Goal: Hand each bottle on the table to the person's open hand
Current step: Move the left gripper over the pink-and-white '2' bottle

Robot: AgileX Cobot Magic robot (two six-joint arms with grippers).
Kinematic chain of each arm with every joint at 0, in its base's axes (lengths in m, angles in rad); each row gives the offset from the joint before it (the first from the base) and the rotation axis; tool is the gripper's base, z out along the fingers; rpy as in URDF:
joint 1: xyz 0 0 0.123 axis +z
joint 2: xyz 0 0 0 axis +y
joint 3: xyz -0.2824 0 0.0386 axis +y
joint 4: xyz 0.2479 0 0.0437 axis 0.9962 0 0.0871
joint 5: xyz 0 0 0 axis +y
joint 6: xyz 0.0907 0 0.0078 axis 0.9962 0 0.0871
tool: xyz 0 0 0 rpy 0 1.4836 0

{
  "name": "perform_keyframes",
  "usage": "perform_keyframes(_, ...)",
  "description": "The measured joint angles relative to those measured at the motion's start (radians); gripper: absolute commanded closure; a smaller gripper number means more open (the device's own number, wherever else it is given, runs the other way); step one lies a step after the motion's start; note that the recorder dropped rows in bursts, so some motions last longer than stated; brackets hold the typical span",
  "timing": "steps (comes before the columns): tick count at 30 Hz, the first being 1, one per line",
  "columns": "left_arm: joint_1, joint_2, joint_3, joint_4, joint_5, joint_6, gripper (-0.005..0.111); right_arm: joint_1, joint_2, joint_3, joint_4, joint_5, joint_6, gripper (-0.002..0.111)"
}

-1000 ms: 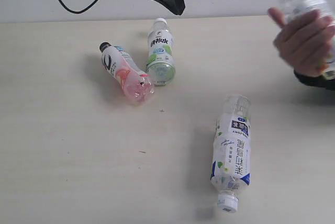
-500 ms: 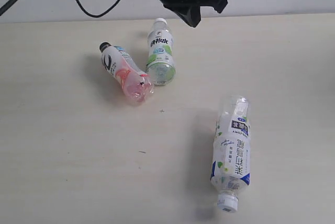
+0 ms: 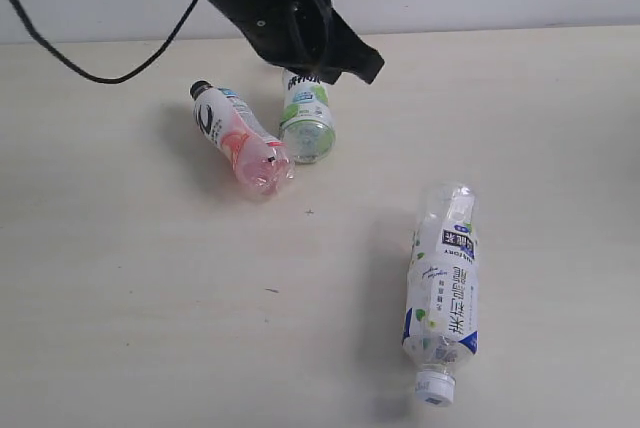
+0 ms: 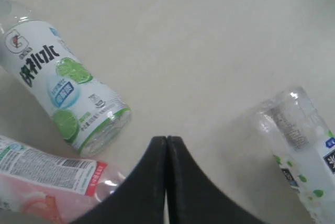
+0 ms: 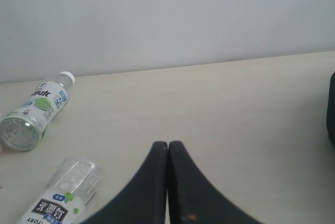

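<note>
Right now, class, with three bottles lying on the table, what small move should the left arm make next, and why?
Probably open the left gripper: its jaws are shut on nothing, and the lime-label bottle lies free close by.

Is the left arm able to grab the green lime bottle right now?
Probably yes. The left gripper hangs near the green lime bottle with nothing between them, but its jaws are shut and must open first. The pink bottle lies close beside.

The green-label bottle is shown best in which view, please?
Left wrist view: the green-label bottle is close, label sharp, cap cropped. The right wrist view shows it whole but small; in the exterior view an arm covers its cap.
</note>
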Motion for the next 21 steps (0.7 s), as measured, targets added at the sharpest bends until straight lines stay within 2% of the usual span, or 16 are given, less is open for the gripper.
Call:
perform_keyframes(4,0.000,-0.108,0.114,0.082,-0.069,0.000,0.107,0.000,0.000,0.000,0.000,0.000,0.000,0.108)
perform_keyframes(8,0.028,-0.157,0.123,0.126,-0.084,0.000,0.107,0.000,0.000,0.000,0.000,0.000,0.000,0.108)
perform_keyframes(13,0.112,-0.158,0.124,0.300,-0.083,0.000,0.107,0.000,0.000,0.000,0.000,0.000,0.000,0.108)
perform_keyframes(17,0.145,-0.158,0.124,0.459,-0.068,0.055,0.107,0.000,0.000,0.000,0.000,0.000,0.000,0.108)
perform_keyframes(19,0.150,-0.158,0.124,0.534,-0.053,0.233,0.107,0.000,0.000,0.000,0.000,0.000,0.000,0.108)
perform_keyframes(21,0.150,-0.158,0.124,0.516,-0.044,0.623,0.107,0.000,0.000,0.000,0.000,0.000,0.000,0.108)
